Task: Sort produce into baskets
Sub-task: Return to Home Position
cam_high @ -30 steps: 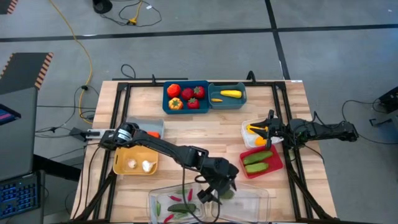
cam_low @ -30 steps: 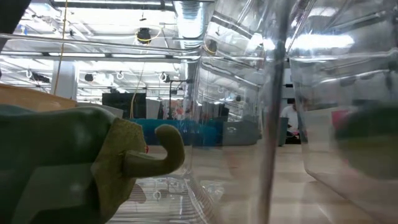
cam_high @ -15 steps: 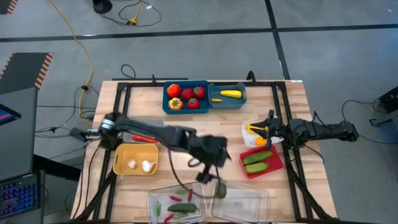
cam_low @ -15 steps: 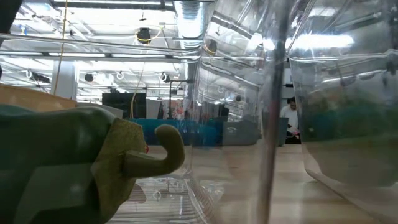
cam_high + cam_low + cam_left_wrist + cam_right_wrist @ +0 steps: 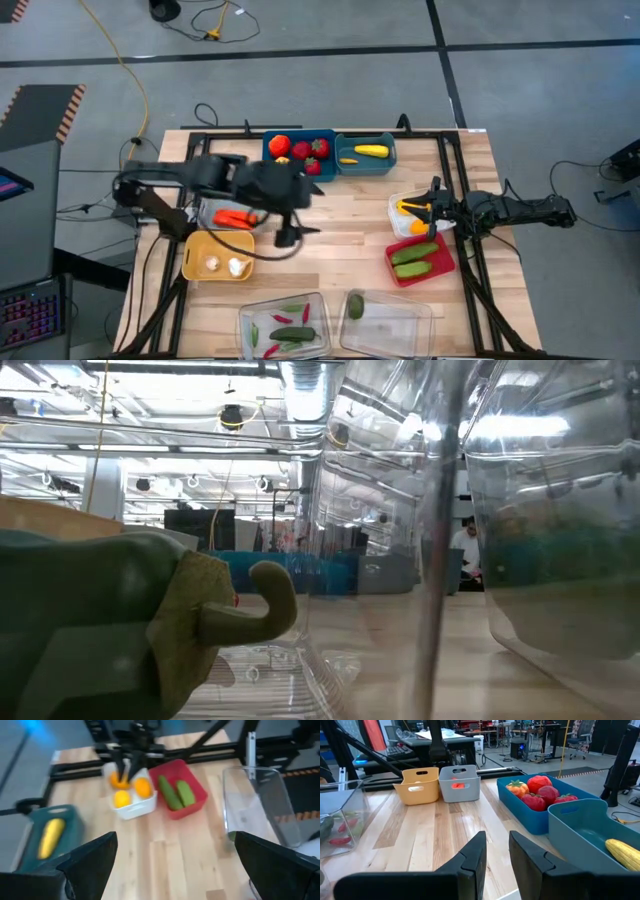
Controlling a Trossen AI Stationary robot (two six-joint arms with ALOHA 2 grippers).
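I am looking down on a pale wooden table (image 5: 340,215) standing on a grey floor (image 5: 300,80), with a black rail frame (image 5: 455,190) running along its edges.

The left gripper (image 5: 287,238) is hanging over bare wood near the middle of the table. Its fingers are spread wide and are carrying nothing. Its arm is crossing above the grey bin (image 5: 462,790) and hiding part of it, and an orange-red piece (image 5: 235,218) is showing inside. Just beside that bin, the tan-yellow bin (image 5: 417,790) is holding white garlic bulbs (image 5: 225,265).

Along the far edge, one teal bin (image 5: 266,160) is holding red and orange produce (image 5: 300,155). It is touching a second teal bin (image 5: 392,155), which is holding a yellow corn cob (image 5: 370,151).

The right gripper (image 5: 432,207) is hovering over the white bin (image 5: 137,809) of orange and yellow fruit. Its fingers are parted only narrowly, with nothing between them. Next to it, the magenta-red bin (image 5: 172,770) is holding two green cucumbers (image 5: 415,255).

At the near edge, two clear trays are sitting side by side. The left clear tray (image 5: 245,320) is carrying chili peppers (image 5: 288,333), and the right clear tray (image 5: 400,325) is carrying the green lemon (image 5: 355,306) at the end nearest its neighbour.

In the low view, the clear tray walls (image 5: 440,510) are filling most of the picture. A green toy vegetable (image 5: 100,620) with a curled stem is crowding the lens, and a person (image 5: 463,550) is showing far behind.
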